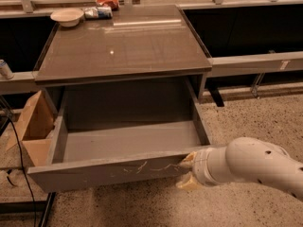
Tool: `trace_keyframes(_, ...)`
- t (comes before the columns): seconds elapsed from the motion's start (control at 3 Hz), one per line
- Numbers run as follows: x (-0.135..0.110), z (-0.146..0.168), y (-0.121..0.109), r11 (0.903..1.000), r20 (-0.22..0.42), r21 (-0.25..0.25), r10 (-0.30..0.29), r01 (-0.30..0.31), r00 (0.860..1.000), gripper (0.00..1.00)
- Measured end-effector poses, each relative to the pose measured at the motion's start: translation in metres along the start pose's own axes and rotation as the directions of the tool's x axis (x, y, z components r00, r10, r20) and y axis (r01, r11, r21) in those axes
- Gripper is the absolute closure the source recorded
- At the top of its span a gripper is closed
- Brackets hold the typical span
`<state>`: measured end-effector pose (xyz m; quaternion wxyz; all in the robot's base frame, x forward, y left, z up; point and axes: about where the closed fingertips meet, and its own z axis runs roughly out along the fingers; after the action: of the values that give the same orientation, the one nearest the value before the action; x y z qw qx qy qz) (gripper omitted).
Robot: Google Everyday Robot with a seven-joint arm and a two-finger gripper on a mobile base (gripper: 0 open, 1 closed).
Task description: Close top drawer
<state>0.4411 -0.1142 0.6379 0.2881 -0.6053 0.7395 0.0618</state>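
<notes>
The top drawer [113,171] is a wide, deep grey drawer pulled far out from under the grey countertop [123,44]. It is empty inside. Its flat front panel has pale whitish scratch marks right of centre. My gripper [188,171] sits at the end of the white arm [251,167], which reaches in from the lower right. It is against the right end of the drawer's front panel, with its pale fingers spread apart, one by the panel and the other below it.
A white bowl [66,16], a wrapped packet [97,12] and a red packet [108,2] lie at the counter's back left. An open cardboard box [31,126] stands on the floor left of the drawer. A black cable [19,155] runs down at left. Speckled floor lies at right.
</notes>
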Motion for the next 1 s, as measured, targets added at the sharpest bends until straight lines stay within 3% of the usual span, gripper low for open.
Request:
trace_keyframes(0.33, 0.0, 0.0, 0.0, 1.0, 0.0, 0.0, 0.0, 0.0, 1.0, 0.0)
trace_keyframes(0.67, -0.0001, 0.0, 0.0, 1.0, 0.0, 0.0, 0.0, 0.0, 1.0, 0.0)
trace_keyframes(1.0, -0.0001, 0.0, 0.0, 1.0, 0.0, 0.0, 0.0, 0.0, 1.0, 0.18)
